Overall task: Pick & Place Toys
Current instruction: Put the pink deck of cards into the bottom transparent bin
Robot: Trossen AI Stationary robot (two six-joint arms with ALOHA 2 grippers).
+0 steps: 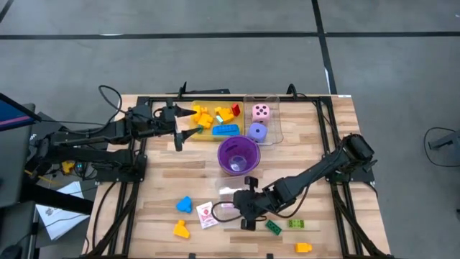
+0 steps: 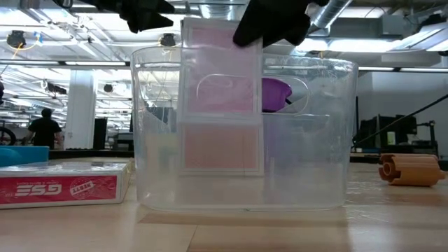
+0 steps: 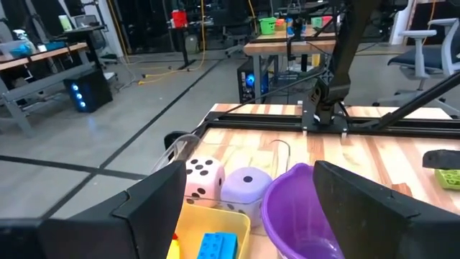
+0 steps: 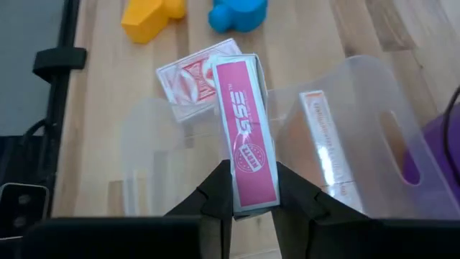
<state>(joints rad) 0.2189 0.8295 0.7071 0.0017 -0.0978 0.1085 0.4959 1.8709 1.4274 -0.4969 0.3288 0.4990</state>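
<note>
the right gripper (image 4: 248,188) is clenching a pink card box (image 4: 248,144) by its narrow sides, gripping it near one end so most of the box is sticking out ahead of the fingers. it is hanging over a clear tub (image 4: 374,137) near the front of the table, probably so the box can be dropped in on edge next to another pink box (image 4: 325,155) that is already standing inside. a red-and-white card pack (image 4: 188,72) is lying flat on the wood just beyond the held box, with a yellow piece (image 4: 147,14) and a blue piece (image 4: 237,14) farther off, all still waiting to be picked.

the left gripper (image 1: 180,129) is hovering released over the yellow tray (image 1: 208,137) at the back, its fingers spread wide and holding nothing. that tray is carrying yellow, orange, blue and red bricks, and next to it a pink die (image 1: 261,111) and a purple die (image 1: 257,132) are sitting in a clear tray (image 1: 277,115). the purple cup (image 1: 238,155) is standing between the two work areas.

green bricks (image 1: 296,224) and another yellow brick (image 1: 303,247) are lying loose near the right arm, so the job is looking only partly done.
</note>
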